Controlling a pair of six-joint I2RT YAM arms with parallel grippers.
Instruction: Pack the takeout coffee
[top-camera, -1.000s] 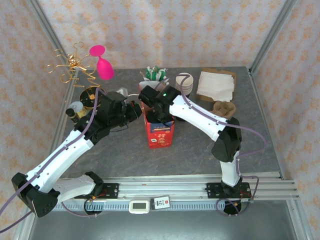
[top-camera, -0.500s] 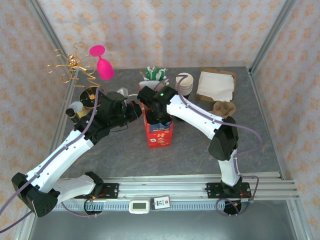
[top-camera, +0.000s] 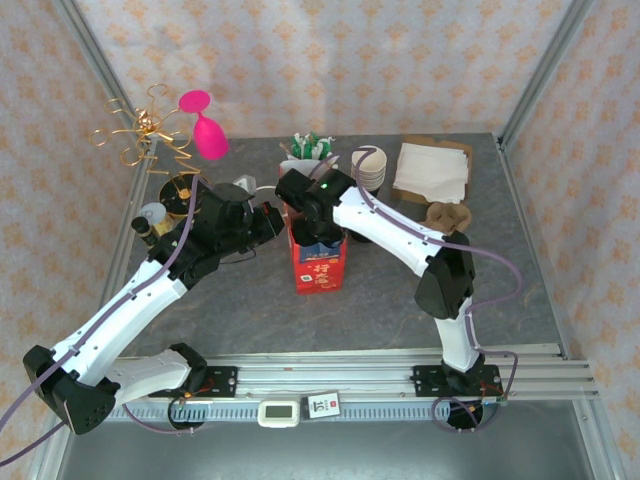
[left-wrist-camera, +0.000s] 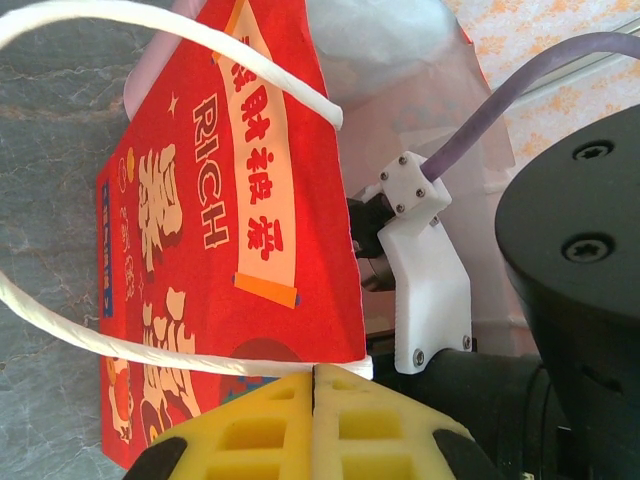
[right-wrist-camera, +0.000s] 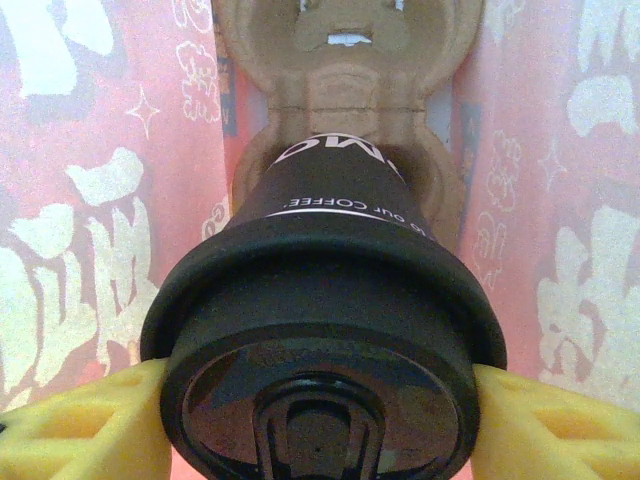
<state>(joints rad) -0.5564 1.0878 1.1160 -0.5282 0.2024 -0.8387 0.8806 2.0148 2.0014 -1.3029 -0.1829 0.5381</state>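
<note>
The takeout coffee, a dark paper cup with a black lid, stands inside the red paper bag. My right gripper is opening around it just under the lid rim, a yellow finger on each side. Straight below the cup, on the bag's floor, lies a brown cardboard cup carrier. My left gripper is shut on the bag's top edge where the white rope handle meets it, holding the bag open. In the top view the right wrist reaches down into the bag's mouth.
A pink cup hangs on a gold wire stand at the back left. A stack of lidless cups, white napkins and a second brown carrier sit at the back right. Green-topped items stand behind the bag.
The right arm has shifted slightly left and deeper over the bag's mouth. The bag has hardly moved. The left arm holds still.
</note>
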